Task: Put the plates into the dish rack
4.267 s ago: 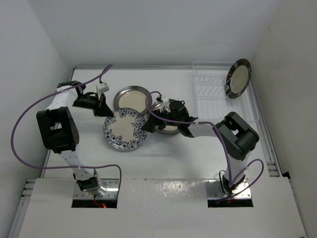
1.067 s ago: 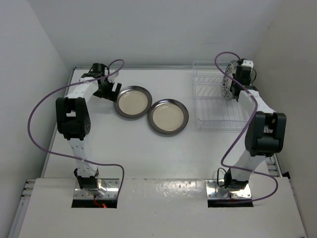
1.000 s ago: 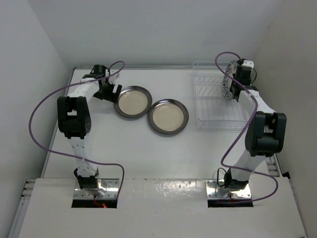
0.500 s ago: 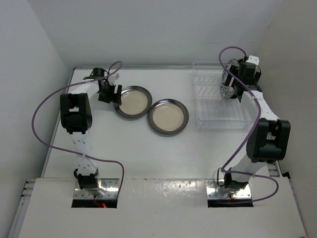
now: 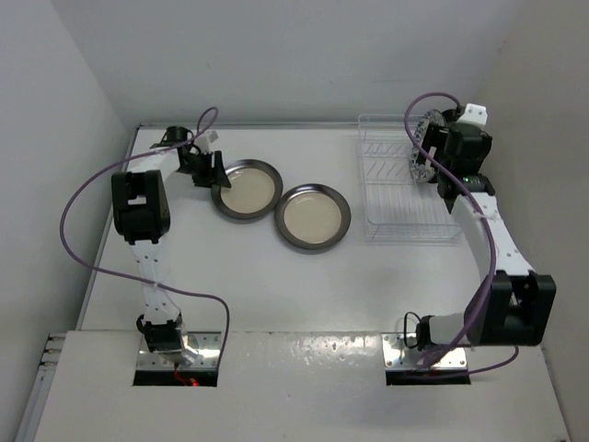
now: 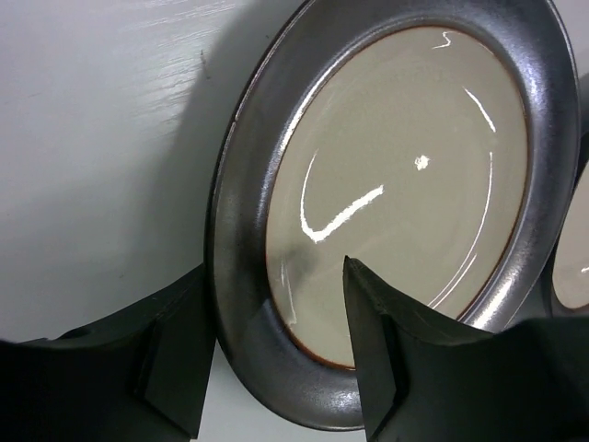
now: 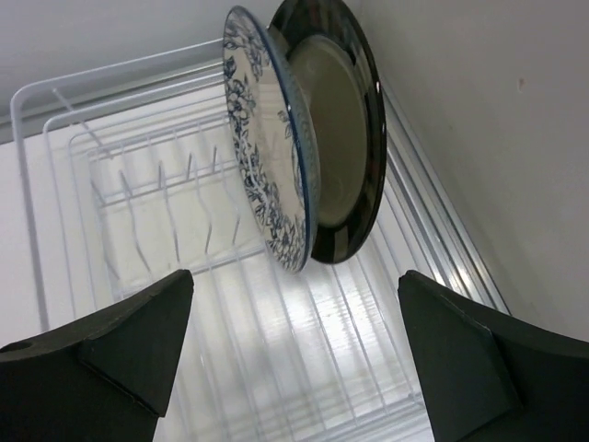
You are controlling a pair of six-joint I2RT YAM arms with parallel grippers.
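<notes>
On the white table (image 5: 276, 285), closest to the arm bases, the nearer grey-rimmed plate (image 5: 313, 217) lies flat with its cream centre up. Just beyond it to the left lies the farther grey-rimmed plate (image 5: 247, 190), also flat. The 2 rims meet, though whether they actually touch cannot be told.

The left gripper (image 5: 210, 170) sits at the left rim of that farther plate. In the left wrist view the left gripper (image 6: 276, 267) straddles the rim of the farther grey-rimmed plate (image 6: 405, 175). Its fingers are apart. 1 finger is outside the plate over the table and the other is over the edge of the cream centre, with the grey rim between them and a gap showing on the inner side.

To the right stands the clear dish rack (image 5: 405, 198), its near rows of prongs bare. At its far right end 2 plates stand on edge, close together. The blue floral plate (image 7: 262, 157) is in front, and the dark-rimmed plate (image 7: 345, 138) stands just behind it, nearer the side wall.

The right gripper (image 5: 451, 147) hangs by these 2 plates, well above the table. In its wrist view the right gripper (image 7: 294, 276) has its fingers spread wide, holding nothing and clear of both plates.
</notes>
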